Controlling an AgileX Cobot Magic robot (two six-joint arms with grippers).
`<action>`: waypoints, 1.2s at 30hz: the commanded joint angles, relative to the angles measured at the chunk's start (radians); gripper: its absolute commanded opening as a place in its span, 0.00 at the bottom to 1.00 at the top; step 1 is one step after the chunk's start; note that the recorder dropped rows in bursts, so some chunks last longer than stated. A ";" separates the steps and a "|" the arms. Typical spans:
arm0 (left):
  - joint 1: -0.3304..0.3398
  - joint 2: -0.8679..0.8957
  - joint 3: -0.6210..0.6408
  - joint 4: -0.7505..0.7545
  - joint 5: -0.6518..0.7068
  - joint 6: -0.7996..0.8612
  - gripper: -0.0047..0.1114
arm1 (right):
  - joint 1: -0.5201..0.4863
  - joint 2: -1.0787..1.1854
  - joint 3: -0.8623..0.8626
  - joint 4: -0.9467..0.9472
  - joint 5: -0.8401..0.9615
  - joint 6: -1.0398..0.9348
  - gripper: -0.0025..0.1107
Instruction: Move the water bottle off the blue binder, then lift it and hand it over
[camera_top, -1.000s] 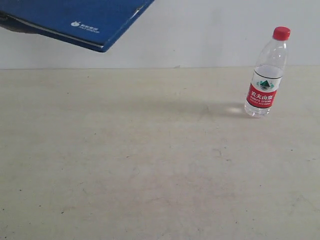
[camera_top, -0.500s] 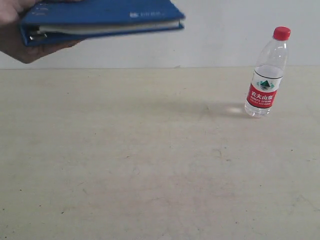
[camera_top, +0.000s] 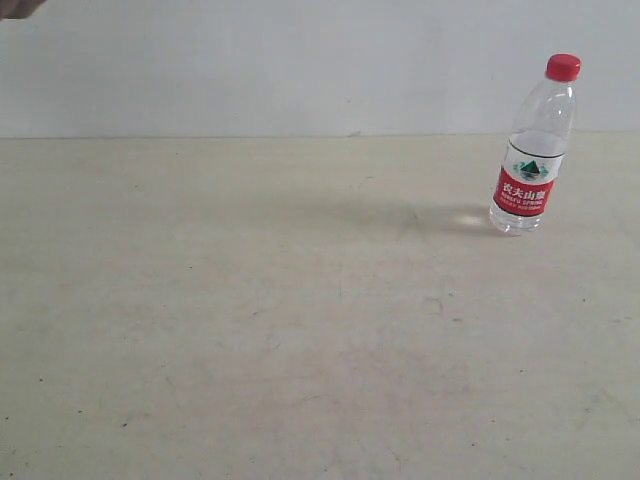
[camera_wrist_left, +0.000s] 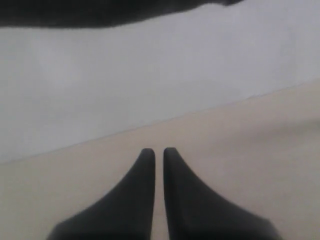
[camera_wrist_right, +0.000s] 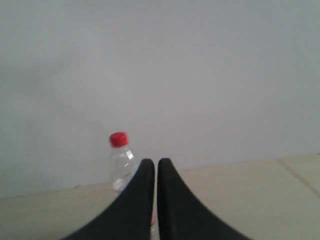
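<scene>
The water bottle (camera_top: 533, 150) stands upright on the bare table (camera_top: 300, 330), at about 2 o'clock from the table's middle in the exterior view and close to the wall (camera_top: 300, 60). The blue binder shows in none of the views, so the bottle looks already clear of it, and the binder's lift and handover seem done. The right gripper (camera_wrist_right: 156, 161) has its jaws pressed together on nothing, with the bottle ahead of its tips and partly hidden by them. The left gripper (camera_wrist_left: 159, 150) is likewise closed and empty over bare table. To do this well, I judge the right arm, being on the bottle's side, should now draw back without touching it. It should leave the bottle standing where it is. Count: one bottle, one cap, two grippers, no binder in view; a dark sliver (camera_top: 15, 6) in the 10 o'clock corner is too little to name
</scene>
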 joint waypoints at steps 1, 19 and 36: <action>-0.007 -0.005 0.071 -0.240 -0.103 0.002 0.08 | 0.136 -0.003 0.108 0.011 0.006 0.172 0.02; -0.007 -0.005 0.394 -0.142 -0.378 -0.220 0.08 | 0.274 -0.003 0.269 -0.306 -0.380 0.239 0.02; -0.007 -0.005 0.412 -0.173 -0.422 -0.253 0.08 | 0.280 -0.003 -0.072 0.011 -0.348 -0.388 0.02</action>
